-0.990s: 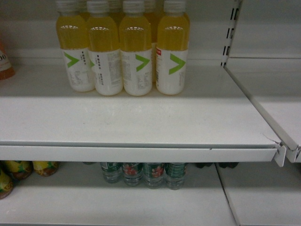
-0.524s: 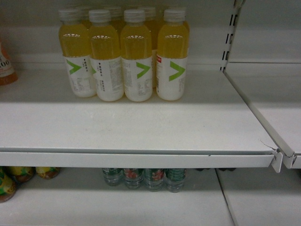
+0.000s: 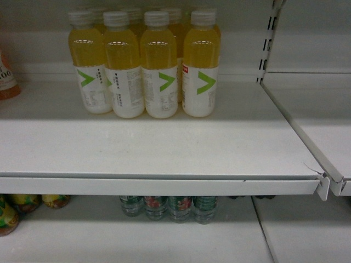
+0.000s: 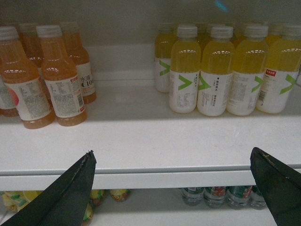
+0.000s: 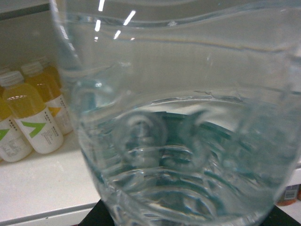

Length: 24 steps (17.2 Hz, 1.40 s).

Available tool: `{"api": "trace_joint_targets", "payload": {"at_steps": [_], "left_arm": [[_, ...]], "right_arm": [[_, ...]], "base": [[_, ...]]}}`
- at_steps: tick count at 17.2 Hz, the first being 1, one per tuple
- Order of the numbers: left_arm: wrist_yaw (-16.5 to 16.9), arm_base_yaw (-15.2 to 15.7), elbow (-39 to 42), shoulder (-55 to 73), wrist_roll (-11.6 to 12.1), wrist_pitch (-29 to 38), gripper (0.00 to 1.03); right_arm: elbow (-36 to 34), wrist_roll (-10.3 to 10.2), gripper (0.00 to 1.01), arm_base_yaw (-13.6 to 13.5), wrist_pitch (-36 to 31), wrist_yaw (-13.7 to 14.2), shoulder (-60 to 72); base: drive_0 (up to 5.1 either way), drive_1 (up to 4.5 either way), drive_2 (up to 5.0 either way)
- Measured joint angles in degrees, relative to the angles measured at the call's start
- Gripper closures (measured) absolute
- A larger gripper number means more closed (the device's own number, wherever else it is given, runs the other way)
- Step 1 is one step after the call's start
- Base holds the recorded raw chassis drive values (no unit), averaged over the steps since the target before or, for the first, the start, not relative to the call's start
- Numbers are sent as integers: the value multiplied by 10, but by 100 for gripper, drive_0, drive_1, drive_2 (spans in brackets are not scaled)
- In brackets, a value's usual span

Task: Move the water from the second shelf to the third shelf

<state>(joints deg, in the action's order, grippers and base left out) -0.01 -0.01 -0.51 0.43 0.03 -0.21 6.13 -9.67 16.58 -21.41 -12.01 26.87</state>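
Upper shelf (image 3: 164,148): a white board is seen across the head view, its front lip running left to right; the near part is bare.
Yellow drink bottles (image 3: 159,66): a cluster with white caps and green V labels is set at the far middle of the upper shelf.
Orange drink bottles (image 4: 47,75): these are stood at the far left of the same shelf, apart from the yellow cluster.
Water (image 5: 188,141): a clear ribbed bottle is pressed close against the right wrist camera, filling most of that view; a green band is seen through it.
Other water bottles (image 3: 167,207): a row with green labels is stood on the lower shelf, tops hidden by the upper shelf's lip.
Left gripper (image 4: 181,188): fingers (image 4: 70,193) are spread wide, nothing between them, in front of the shelf lip.
Right gripper: its fingers are partly shown at the bottom edge, on either side of the bottle; whether the water is clamped cannot be told.
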Motion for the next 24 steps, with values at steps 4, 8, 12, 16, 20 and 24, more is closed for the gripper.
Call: {"api": "trace_joint_targets", "payload": {"at_steps": [4, 8, 12, 16, 20, 24], "left_arm": [[0, 0, 0, 0, 0, 0, 5], [0, 0, 0, 0, 0, 0, 5], [0, 0, 0, 0, 0, 0, 5], [0, 0, 0, 0, 0, 0, 5], [0, 0, 0, 0, 0, 0, 5], [0, 0, 0, 0, 0, 0, 5]], "right_arm": [[0, 0, 61, 0, 2, 2, 0], [0, 0, 61, 0, 2, 2, 0], [0, 0, 61, 0, 1, 2, 0], [0, 0, 61, 0, 2, 2, 0], [0, 0, 61, 0, 1, 1, 0], [0, 0, 61, 0, 2, 1, 0]], "base": [[-430, 163, 348], [-484, 138, 329], [-484, 138, 329], [-484, 138, 329], [-498, 248, 248], [-500, 245, 245]]}}
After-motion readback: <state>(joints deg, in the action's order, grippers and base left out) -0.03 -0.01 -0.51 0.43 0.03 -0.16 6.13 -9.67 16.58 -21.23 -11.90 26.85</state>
